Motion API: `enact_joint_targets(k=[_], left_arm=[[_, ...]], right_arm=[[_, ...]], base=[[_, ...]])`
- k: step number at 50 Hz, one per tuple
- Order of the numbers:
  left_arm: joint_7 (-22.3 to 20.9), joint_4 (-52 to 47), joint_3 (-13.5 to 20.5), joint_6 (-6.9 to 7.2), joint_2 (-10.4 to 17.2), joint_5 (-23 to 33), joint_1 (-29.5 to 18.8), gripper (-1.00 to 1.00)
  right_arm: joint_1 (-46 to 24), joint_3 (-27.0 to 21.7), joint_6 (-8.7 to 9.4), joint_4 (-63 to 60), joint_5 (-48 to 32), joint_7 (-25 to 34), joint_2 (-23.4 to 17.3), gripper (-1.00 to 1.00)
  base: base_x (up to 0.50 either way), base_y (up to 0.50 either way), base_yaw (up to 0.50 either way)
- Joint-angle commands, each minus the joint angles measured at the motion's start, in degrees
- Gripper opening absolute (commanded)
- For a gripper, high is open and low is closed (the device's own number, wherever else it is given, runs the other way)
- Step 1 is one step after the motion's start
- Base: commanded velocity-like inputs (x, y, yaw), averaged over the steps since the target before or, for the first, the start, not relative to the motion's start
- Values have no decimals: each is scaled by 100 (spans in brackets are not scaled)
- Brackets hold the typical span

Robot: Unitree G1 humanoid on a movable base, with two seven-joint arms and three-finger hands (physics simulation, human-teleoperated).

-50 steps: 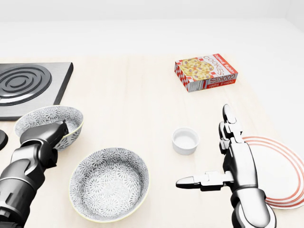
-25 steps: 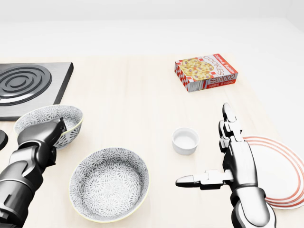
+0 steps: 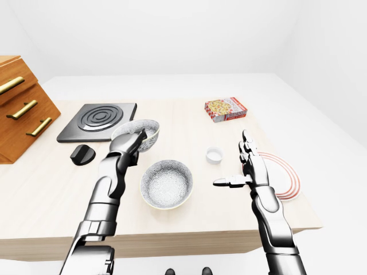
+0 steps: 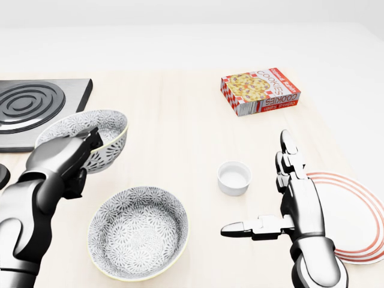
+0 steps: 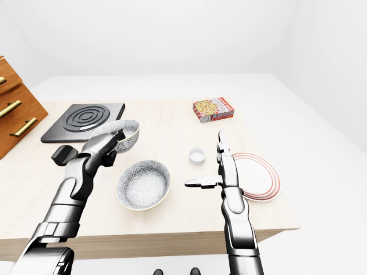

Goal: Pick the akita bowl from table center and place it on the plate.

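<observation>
Two grey patterned bowls look alike. One bowl [image 4: 102, 133] hangs tilted just above the table at the left of the head view, and my left hand [image 4: 84, 149] is shut on its near rim. The other bowl [image 4: 139, 231] rests on the table at bottom centre, with nothing touching it. The white plate [image 4: 360, 219] with red rings lies at the right edge. My right hand [image 4: 258, 183] stands open between the resting bowl and the plate, thumb pointing left, holding nothing.
A small white ramekin [image 4: 234, 177] sits just left of my right hand. A cookie box [image 4: 261, 90] lies at upper right and a black hob [image 4: 30, 108] at upper left. A black knob [image 3: 84, 154] and a wooden drawer cabinet [image 3: 20, 109] are at the far left.
My left hand has closed on the left bowl's rim, lifted it off the table and carried it up and to the right. The right hand has barely moved.
</observation>
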Motion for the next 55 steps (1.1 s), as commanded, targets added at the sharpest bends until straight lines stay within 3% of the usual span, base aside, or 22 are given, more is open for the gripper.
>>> enact_joint_targets(k=[1,12,23,43,47,55], left_arm=[[-1255,-2399,293,-191,-205,748,709,-100],[-1869,-3288,211,-404,-491,679,1062,-100],[-2016,-3900,41,-549,-779,726,1480,-100],[-2016,-4116,-374,-681,-1166,964,1092,-100],[-2016,-4476,-606,-600,-1398,1193,1223,-100],[-2016,-4794,-849,-627,-1660,1403,1409,-100]], right_arm=[[-20,15,0,-93,-39,17,-15,100],[-472,73,0,-716,-883,543,-315,100],[-1098,154,0,-709,-2025,1395,-486,100],[-1743,238,0,-42,-2943,2174,-538,100],[-1862,274,0,24,-3026,2220,-499,100],[-2215,373,0,519,-3135,2152,-419,100]], base=[[0,0,0],[0,0,0],[0,0,0],[0,0,0],[0,0,0],[0,0,0]])
